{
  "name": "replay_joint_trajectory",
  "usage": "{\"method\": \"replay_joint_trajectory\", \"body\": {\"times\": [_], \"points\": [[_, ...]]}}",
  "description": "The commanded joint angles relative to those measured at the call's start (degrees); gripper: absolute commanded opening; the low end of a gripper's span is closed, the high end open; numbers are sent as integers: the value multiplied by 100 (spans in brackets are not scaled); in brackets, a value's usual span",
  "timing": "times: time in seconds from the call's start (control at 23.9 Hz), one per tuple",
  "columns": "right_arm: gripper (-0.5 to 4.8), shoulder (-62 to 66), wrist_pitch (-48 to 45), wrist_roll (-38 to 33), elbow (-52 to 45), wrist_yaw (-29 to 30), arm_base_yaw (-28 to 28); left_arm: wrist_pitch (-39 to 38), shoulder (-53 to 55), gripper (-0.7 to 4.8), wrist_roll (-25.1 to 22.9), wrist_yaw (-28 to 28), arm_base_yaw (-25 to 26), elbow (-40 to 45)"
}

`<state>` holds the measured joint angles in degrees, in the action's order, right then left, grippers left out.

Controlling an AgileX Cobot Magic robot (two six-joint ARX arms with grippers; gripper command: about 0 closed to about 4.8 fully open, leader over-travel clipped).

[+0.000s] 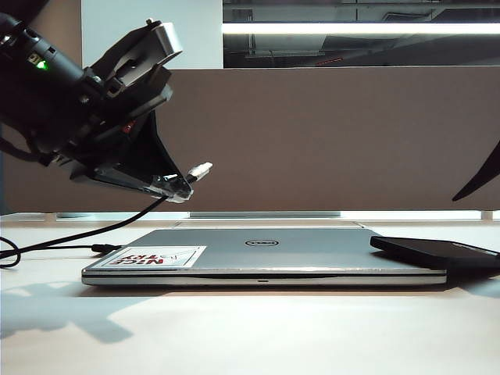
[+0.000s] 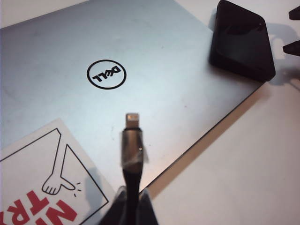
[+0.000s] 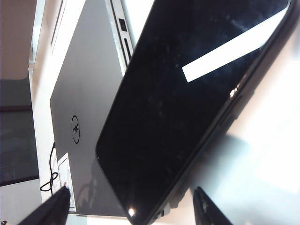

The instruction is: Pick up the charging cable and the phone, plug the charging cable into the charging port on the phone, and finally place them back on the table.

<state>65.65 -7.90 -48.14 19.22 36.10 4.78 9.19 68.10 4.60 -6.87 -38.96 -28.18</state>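
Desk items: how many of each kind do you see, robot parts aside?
Laptop: 1
Phone: 1
Charging cable: 1
Sticker: 1
Total: 4

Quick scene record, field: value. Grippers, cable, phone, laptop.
left gripper: shut on the charging cable, raised above the laptop's left side, plug tip free
right gripper: open, jaws in the air just short of the phone, not closed on it
phone: face up, lying partly on the laptop's right corner
laptop: closed, flat on the table
plugged in: no
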Motion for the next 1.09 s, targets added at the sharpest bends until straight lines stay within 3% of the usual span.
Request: {"method": "replay_joint_trajectory", "body": {"times": [0.04,1.09], "points": [[355,184,-382,42,17,111,-4,74,-13,-7,-4,-7,0,-17],[355,1517,-1440,42,-4,520,-4,74,-13,-7,-4,-7,0,-17]]}}
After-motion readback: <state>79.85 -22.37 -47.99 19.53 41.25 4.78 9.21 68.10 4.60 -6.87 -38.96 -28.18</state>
